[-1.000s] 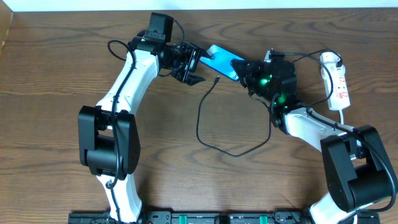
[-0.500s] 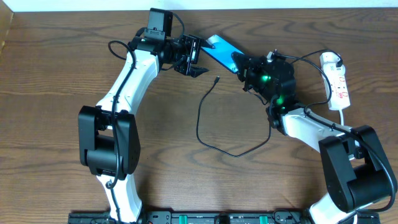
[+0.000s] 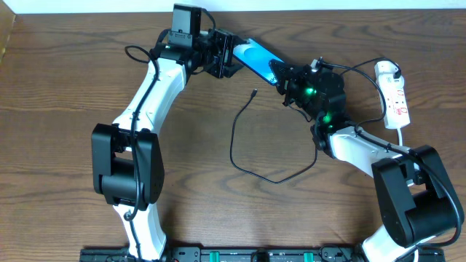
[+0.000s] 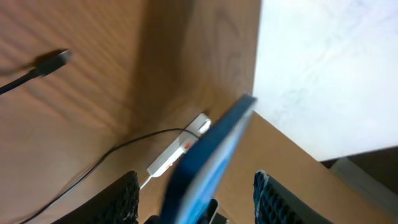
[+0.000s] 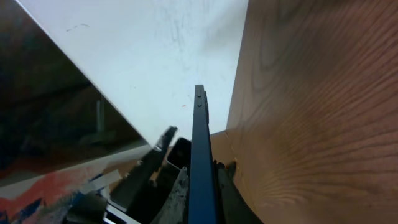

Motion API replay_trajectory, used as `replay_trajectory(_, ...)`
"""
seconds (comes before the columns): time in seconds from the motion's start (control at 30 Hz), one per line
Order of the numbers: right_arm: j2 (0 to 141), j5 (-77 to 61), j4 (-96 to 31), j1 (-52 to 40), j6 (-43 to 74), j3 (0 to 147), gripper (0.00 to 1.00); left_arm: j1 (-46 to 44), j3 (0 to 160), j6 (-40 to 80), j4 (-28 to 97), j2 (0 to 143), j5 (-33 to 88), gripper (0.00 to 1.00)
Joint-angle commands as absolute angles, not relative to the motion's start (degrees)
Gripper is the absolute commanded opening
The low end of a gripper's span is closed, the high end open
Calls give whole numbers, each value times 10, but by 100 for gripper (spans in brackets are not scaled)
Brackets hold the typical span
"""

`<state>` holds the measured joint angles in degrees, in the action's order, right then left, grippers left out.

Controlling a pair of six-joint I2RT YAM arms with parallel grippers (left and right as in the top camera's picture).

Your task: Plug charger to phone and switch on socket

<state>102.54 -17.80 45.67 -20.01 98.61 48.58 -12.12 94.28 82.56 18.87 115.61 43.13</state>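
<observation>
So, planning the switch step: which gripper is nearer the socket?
Right. The right gripper, gripping the phone, sits left of the socket; the left gripper is farther left.

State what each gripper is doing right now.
Left gripper: open, fingers either side of the phone.
Right gripper: closed on the phone.

Brown wood-grain worktop (image 3: 65,204) spans the overhead view, its grain running left to right. Beyond the far edge lies a plain white surface (image 3: 328,4), faintly scuffed in both wrist views.
</observation>
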Motion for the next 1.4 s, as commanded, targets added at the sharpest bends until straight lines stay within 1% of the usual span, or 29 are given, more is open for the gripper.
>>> replay_trajectory(0.0,1020,-186,465,-207,992,495,2,-126,945,828,176,1147,430,57)
replay_trajectory(0.07,1020,-186,466,-211,992,495,1,-131,945,828,169,1147,429,55)
replay_trajectory(0.23,1020,-204,471,-214,988,495,1,-135,945,810,163,1147,421,52)
replay_trajectory(0.27,1020,-214,474,-214,987,495,2,-135,945,797,163,1147,416,48)
replay_trajectory(0.4,1020,-249,479,-214,987,495,1,-136,945,776,162,1147,402,43)
replay_trajectory(0.57,1020,-296,484,-214,992,495,2,-136,945,771,151,1147,394,42)
replay_trajectory(0.77,1020,-329,496,-215,1074,495,1,-142,945,731,97,1147,396,42)
replay_trajectory(0.93,1020,-333,535,-219,1108,495,1,-151,945,711,82,1147,396,42)
replay_trajectory(1.0,1020,-329,535,-220,1120,495,1,-152,945,711,82,1147,397,39)
replay_trajectory(1.33,1020,-313,534,-221,1122,495,2,-152,945,700,83,1147,416,38)
replay_trajectory(1.37,1020,-311,534,-221,1122,495,1,-152,945,701,83,1147,415,35)
